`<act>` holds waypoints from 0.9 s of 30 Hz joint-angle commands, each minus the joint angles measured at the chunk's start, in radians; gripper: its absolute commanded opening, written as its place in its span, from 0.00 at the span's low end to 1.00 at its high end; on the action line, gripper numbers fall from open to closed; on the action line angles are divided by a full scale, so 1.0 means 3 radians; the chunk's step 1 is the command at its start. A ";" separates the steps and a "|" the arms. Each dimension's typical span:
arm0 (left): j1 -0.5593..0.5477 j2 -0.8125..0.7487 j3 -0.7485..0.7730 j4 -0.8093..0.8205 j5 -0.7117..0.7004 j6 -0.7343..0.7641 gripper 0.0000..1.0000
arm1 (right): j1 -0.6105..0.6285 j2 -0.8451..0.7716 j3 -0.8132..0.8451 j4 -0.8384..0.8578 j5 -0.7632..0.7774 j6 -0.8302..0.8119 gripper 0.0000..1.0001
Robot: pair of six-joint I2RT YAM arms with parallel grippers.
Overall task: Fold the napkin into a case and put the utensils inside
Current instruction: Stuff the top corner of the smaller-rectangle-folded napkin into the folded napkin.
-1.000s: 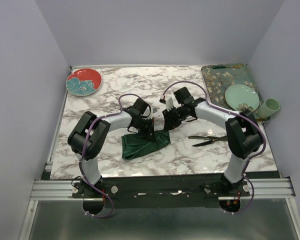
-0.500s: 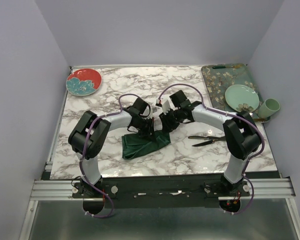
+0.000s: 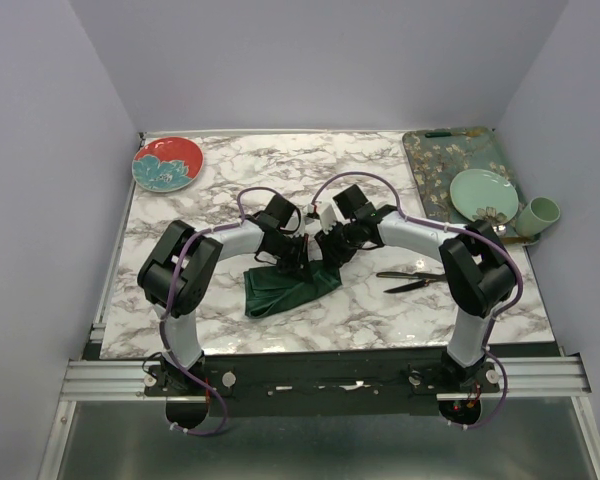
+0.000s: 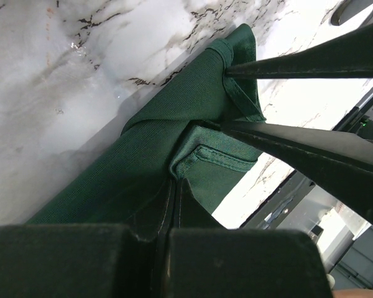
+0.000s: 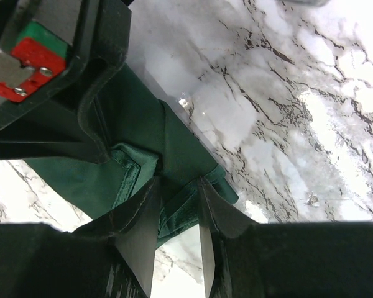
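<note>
The dark green napkin (image 3: 280,290) lies crumpled at mid-table, with its far corner lifted between both grippers. My left gripper (image 3: 298,262) is shut, pinching a hemmed fold of the napkin (image 4: 143,161) at its tips (image 4: 175,183). My right gripper (image 3: 327,255) faces it from the right. Its jaws (image 5: 177,186) stand apart around a hemmed edge of the napkin (image 5: 174,143) without pressing on it. The two black utensils (image 3: 415,280) lie crossed on the marble to the right of the cloth. No case shape shows.
A red floral plate (image 3: 167,163) sits at the back left. At the back right, a teal floral tray (image 3: 445,155) carries a pale green plate (image 3: 483,193), with a green cup (image 3: 540,213) beside it. Purple cables loop over both arms.
My right gripper has lowered to the napkin's raised corner and its jaws have widened. The left gripper holds still, shut on the cloth.
</note>
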 commanded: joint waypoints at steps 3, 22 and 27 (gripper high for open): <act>0.0024 0.0088 0.0054 0.0017 -0.0005 0.0013 0.00 | 0.0028 -0.0040 0.0051 0.0004 0.0190 -0.0065 0.46; 0.0045 0.0114 0.0222 -0.0024 0.0061 0.0003 0.00 | 0.0033 -0.0029 0.0153 -0.0144 0.0185 -0.0101 0.06; 0.0055 0.0150 0.0319 -0.0055 0.0097 0.0008 0.00 | 0.0038 -0.0029 0.0153 -0.0165 0.0154 -0.0101 0.01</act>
